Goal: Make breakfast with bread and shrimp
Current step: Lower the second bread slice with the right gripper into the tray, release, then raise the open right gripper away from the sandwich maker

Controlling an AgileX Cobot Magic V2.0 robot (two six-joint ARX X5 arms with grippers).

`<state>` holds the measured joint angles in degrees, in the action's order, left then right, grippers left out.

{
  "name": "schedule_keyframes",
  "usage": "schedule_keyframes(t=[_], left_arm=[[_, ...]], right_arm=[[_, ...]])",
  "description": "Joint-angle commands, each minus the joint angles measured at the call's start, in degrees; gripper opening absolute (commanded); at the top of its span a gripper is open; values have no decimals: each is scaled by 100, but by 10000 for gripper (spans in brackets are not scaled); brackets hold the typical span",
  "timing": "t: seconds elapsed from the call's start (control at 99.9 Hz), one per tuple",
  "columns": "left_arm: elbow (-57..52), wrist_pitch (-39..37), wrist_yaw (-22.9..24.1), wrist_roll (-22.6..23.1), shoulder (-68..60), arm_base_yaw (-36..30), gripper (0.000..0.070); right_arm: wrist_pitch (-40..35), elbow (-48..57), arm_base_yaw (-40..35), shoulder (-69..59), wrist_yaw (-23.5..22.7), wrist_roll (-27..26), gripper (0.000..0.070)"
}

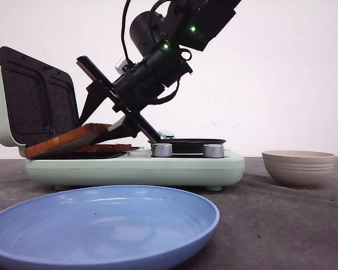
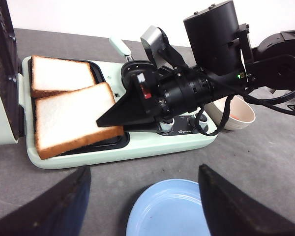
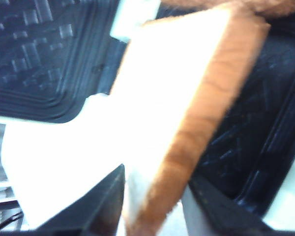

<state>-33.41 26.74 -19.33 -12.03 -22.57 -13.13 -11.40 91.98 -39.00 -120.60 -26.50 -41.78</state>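
Two slices of bread are at the open mint sandwich maker [image 1: 174, 166]. One slice [image 1: 104, 148] [image 2: 59, 74] lies flat on the hotplate. The second slice [image 1: 67, 139] [image 2: 71, 120] [image 3: 187, 98] is tilted, its left end low and its right end raised. My right gripper [image 1: 114, 130] [image 2: 112, 119] [image 3: 155, 196] is shut on that raised edge, one finger on each side of it. My left gripper [image 2: 142, 169] hangs open and empty above the blue plate [image 2: 167, 211]. The shrimp are not clearly visible; only an orange speck shows inside the beige bowl [image 2: 236, 113].
The sandwich maker's lid [image 1: 31, 104] stands upright at the left. Two metal knobs [image 1: 162, 149] and a small dark pan [image 1: 194, 143] sit on its right half. The blue plate [image 1: 101, 225] lies in front, and the beige bowl [image 1: 298, 167] stands to the right.
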Motion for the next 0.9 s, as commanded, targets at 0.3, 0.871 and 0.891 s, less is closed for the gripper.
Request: schedule_keyframes(t=[0.3, 0.871, 0.891], left_arm=[[-9, -101, 26, -26, -4, 0, 361], [-9, -101, 26, -26, -4, 0, 361], [-9, -101, 26, -26, -4, 0, 361]], right_arm=[[-442, 70, 199, -61, 258, 599, 221], [-625, 70, 249, 765, 702, 1464, 221], [-636, 70, 249, 815, 748, 1513, 221]])
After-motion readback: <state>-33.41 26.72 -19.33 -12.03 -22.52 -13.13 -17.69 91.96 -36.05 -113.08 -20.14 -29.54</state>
